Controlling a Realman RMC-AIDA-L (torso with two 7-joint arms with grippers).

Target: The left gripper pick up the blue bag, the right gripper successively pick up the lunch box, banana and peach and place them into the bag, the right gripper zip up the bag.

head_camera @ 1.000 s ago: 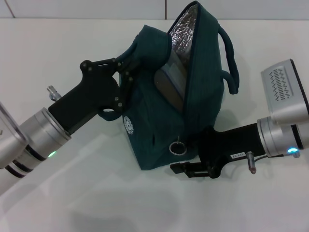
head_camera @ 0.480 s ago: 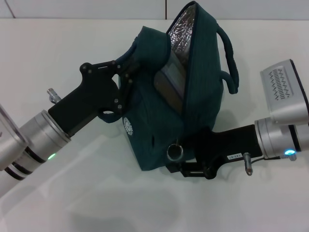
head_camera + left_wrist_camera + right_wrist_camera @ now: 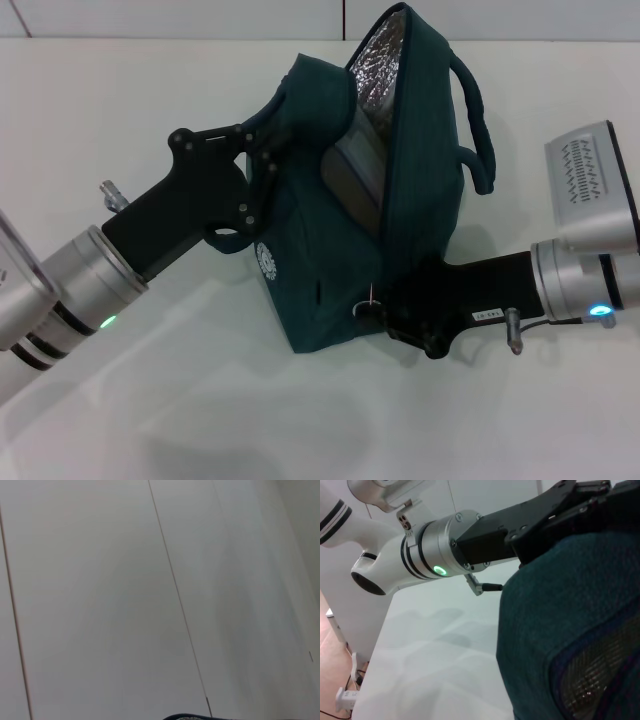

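The blue bag [image 3: 340, 250] stands on the white table with its top open, showing the silver foil lining [image 3: 375, 70]. The lunch box [image 3: 355, 160] shows partly inside the opening. The banana and the peach are hidden. My left gripper [image 3: 258, 150] is shut on the bag's near handle at its upper left side; it also shows in the right wrist view [image 3: 570, 505]. My right gripper [image 3: 385, 312] is pressed against the bag's lower right corner, right at the zipper ring pull [image 3: 366, 306]. The bag's fabric fills much of the right wrist view [image 3: 560, 620].
The white table [image 3: 150, 90] surrounds the bag. A seam runs up the back wall [image 3: 343, 18]. My right arm's silver housing [image 3: 590, 190] sits to the bag's right. The left wrist view shows pale panels [image 3: 100, 605] and a thin sliver of the bag's edge.
My right gripper has moved inward against the bag's lower corner and turned at the wrist. The ring pull, hanging flat before, now stands edge-on at the gripper's tip. The left arm has held still.
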